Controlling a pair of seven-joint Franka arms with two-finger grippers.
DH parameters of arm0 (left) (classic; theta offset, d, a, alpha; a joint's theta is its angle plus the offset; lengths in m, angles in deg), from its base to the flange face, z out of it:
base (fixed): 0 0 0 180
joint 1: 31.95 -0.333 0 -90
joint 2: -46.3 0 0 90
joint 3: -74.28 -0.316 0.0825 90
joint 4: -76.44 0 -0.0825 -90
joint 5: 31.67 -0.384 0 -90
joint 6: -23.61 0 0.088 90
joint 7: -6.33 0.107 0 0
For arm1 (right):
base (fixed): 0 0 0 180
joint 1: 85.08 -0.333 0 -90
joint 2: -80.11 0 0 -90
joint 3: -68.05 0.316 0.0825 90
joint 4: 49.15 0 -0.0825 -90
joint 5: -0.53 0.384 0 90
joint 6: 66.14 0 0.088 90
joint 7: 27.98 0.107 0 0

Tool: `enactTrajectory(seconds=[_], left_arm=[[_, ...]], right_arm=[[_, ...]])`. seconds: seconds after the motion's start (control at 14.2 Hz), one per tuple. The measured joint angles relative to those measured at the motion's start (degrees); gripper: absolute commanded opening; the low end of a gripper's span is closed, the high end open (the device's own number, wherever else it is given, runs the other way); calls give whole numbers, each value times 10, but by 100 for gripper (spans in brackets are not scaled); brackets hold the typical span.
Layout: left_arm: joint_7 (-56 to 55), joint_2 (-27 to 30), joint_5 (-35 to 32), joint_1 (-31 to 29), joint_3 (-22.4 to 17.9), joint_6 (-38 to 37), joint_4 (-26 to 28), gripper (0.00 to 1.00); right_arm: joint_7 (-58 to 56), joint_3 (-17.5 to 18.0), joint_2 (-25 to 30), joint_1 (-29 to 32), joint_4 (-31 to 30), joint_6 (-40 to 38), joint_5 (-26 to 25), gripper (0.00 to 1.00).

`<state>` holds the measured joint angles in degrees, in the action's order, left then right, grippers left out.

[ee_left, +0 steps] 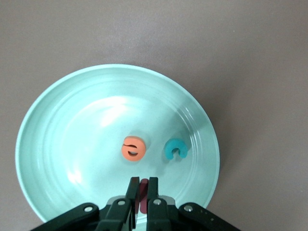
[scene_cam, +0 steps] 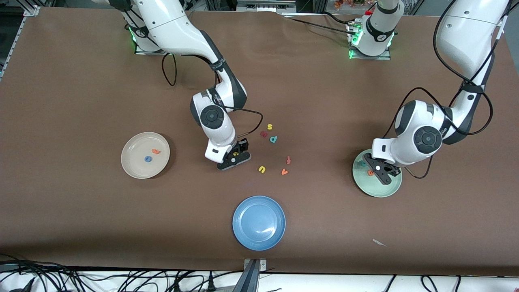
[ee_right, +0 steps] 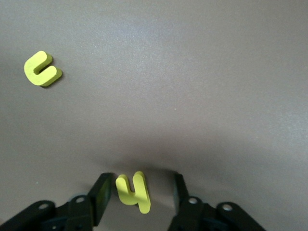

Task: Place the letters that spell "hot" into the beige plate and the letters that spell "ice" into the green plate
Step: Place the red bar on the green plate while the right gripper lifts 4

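The beige plate (scene_cam: 138, 166) holds the orange t (scene_cam: 155, 151) and the blue o (scene_cam: 148, 159). My right gripper (scene_cam: 234, 157) is down at the table with the yellow h (ee_right: 132, 191) lying between its open fingers (ee_right: 102, 191); one finger is close beside the letter and the other stands apart from it. Low over the green plate (ee_left: 72, 125), my left gripper (ee_left: 143, 185) is shut on the thin dark red i (ee_left: 143, 188). The orange e (ee_left: 133, 148) and the teal c (ee_left: 174, 149) lie side by side in that plate (scene_cam: 385, 190).
Loose letters lie mid-table: a yellow s (scene_cam: 269, 127), a dark red letter (scene_cam: 264, 133), a teal d (scene_cam: 273, 139), an orange-red f (scene_cam: 288, 160) and v (scene_cam: 284, 172), and a yellow u (scene_cam: 262, 169). A blue plate (scene_cam: 258, 222) sits nearer the camera.
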<state>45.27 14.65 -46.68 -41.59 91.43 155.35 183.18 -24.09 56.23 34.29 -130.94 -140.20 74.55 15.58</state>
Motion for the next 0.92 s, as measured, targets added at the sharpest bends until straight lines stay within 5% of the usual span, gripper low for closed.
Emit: enactTrajectory(seconds=[0.21, 0.28, 0.35, 0.42, 0.92], left_arm=[[0, -20, -8, -4, 0, 23, 1, 10], [0, -27, -8, -6, -1, 27, 1, 31], [0, -33, -8, -8, -1, 31, 1, 87], [0, -36, -8, -10, -1, 32, 1, 100], [2, -9, -8, -27, 0, 28, -12, 100]], right_arm=[[0, 0, 0, 0, 0, 0, 0, 50], [0, 0, 0, 0, 0, 0, 0, 48], [0, 0, 0, 0, 0, 0, 0, 46], [0, 0, 0, 0, 0, 0, 0, 44], [0, -1, 0, -1, 0, 0, 0, 28]])
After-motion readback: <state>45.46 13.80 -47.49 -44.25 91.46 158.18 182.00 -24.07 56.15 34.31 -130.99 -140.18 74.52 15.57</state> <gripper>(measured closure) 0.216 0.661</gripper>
